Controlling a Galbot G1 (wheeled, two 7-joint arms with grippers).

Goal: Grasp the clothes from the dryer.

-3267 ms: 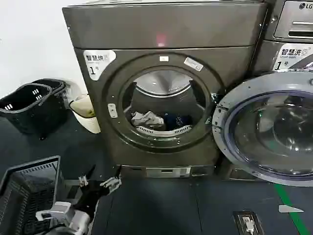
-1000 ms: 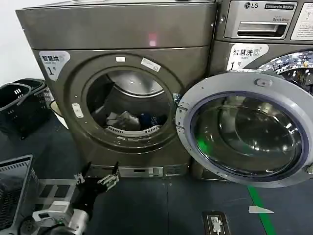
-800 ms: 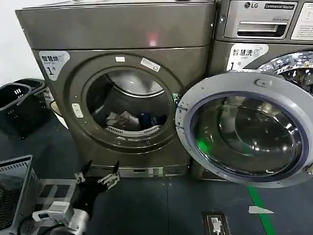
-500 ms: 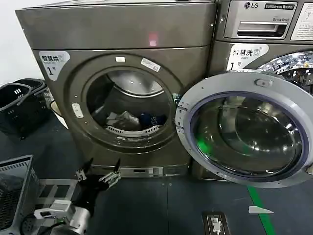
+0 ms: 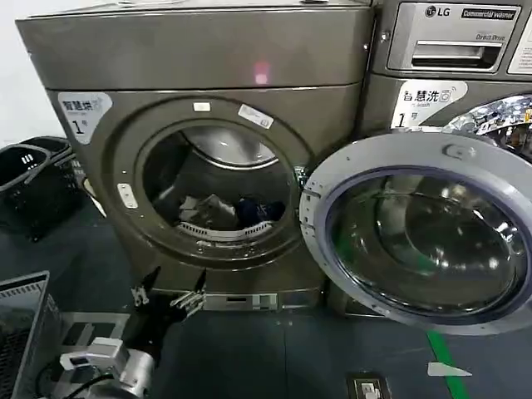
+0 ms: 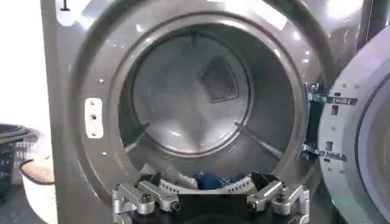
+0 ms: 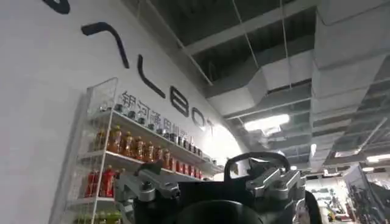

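Far left of floor: black plastic laundry baskets (image 5: pixel 33 179) against the wall; dark mesh basket (image 5: pixel 18 332) at lower-left corner. Left gripper (image 5: pixel 169 293) held up in front of the dryer, about level with the porthole, fingers spread wide, nothing held; same pose confirmed from left wrist view (image 6: pixel 210 198), pointing straight at the porthole. Big bronze-grey metal front-loading dryer (image 5: pixel 199 58), white label marked "1" at upper-left corner of its front, round door (image 5: pixel 420 233) swung fully open to the right on its hinges. Clothes (image 5: pixel 229 212) heaped on bottom of steel drum, just behind lower porthole rim: pale grey-white cloth toward left, dark navy piece (image 6: pixel 213 179) toward right, touching. Key relation: heap lies forward of left gripper, at about its height, slightly right of its line; long axis of heap side to side across drum. Left arm judged nearer; reach over rim likely needed. Right gripper (image 7: pixel 210 185) aimed up toward ceiling and a shelf of bottles (image 7: pixel 131 149), parked, fingers apart, empty.
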